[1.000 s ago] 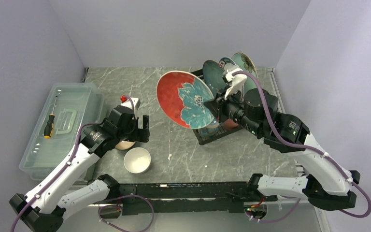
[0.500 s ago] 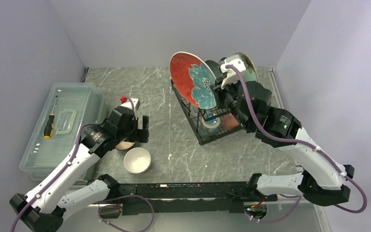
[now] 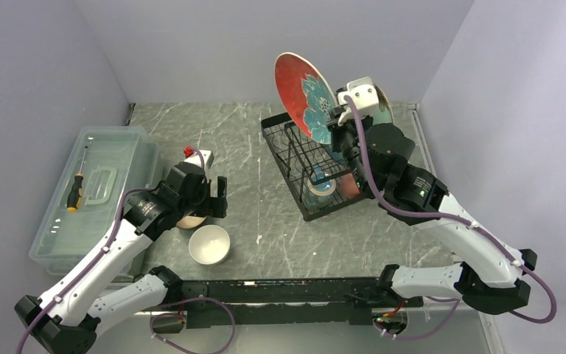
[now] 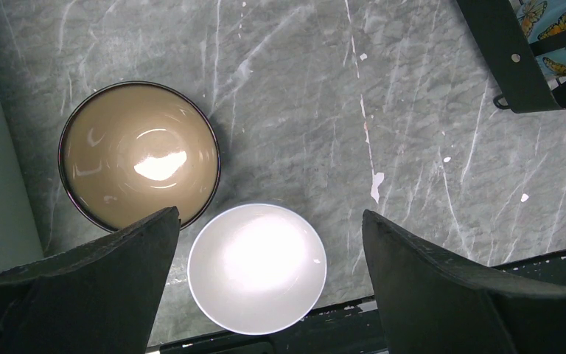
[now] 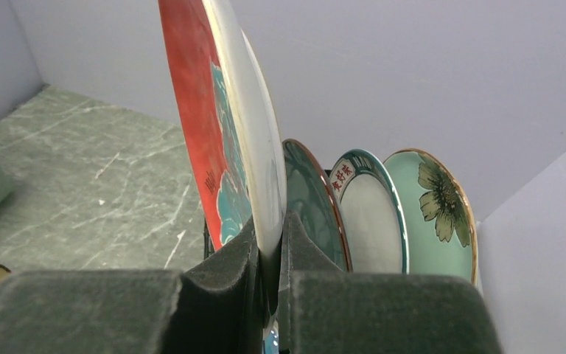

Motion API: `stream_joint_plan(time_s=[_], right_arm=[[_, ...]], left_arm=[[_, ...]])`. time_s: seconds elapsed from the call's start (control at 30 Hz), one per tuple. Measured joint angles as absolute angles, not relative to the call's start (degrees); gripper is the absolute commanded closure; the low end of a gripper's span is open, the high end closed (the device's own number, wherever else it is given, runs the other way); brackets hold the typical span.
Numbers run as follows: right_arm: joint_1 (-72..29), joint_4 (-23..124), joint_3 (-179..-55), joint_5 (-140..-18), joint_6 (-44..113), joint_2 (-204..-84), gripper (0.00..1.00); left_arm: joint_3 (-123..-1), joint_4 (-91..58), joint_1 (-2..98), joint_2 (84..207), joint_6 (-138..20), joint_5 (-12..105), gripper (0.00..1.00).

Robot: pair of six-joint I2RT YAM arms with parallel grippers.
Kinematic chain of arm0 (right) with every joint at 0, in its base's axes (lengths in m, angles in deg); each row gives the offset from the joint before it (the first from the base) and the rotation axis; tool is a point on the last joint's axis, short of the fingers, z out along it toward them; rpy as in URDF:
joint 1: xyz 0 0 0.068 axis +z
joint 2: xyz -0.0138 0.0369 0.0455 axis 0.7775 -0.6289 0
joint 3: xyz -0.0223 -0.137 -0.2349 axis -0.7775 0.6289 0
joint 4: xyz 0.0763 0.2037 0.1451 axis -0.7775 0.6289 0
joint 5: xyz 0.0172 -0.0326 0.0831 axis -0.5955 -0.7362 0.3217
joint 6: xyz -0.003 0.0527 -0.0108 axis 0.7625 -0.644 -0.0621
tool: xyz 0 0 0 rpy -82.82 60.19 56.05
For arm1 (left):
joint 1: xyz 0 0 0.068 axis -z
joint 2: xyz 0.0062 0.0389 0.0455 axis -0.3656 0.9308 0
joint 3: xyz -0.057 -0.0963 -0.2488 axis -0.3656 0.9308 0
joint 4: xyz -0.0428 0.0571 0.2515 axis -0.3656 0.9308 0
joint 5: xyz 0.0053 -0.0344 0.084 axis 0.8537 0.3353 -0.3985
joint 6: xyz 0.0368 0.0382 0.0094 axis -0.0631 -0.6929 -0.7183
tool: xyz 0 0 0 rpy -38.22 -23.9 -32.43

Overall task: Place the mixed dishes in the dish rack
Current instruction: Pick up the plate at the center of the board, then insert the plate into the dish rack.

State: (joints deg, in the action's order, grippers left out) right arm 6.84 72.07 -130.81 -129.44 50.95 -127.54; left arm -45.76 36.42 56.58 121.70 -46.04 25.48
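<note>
My right gripper (image 3: 333, 124) is shut on the rim of the red plate with a teal flower (image 3: 304, 87), held upright above the black wire dish rack (image 3: 289, 158). In the right wrist view the red plate (image 5: 221, 125) stands just in front of a dark teal plate (image 5: 311, 199), a white plate with a lettered rim (image 5: 368, 214) and a mint-green flower plate (image 5: 435, 214). My left gripper (image 3: 203, 198) is open over the white bowl (image 4: 258, 267) and the brown bowl (image 4: 138, 164). A blue mug (image 3: 320, 190) and a pink mug (image 3: 350, 186) sit in the rack.
A clear plastic box (image 3: 92, 195) with a screwdriver (image 3: 74, 193) stands at the left. The grey walls close in behind the rack and at the right. The black rail (image 3: 280, 287) runs along the table's near edge.
My right gripper has carried the red plate up and toward the back, turning it more upright above the rack. The left arm has not moved.
</note>
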Motion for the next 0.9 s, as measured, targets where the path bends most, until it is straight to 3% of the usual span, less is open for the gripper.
stream_joint_plan(time_s=[0.9], right_arm=[[7.2,56.6,-115.3,-136.3,59.1,-127.5,1.00]], left_arm=[[-45.8,36.4,56.6,121.6,-46.0,25.2,0.01]])
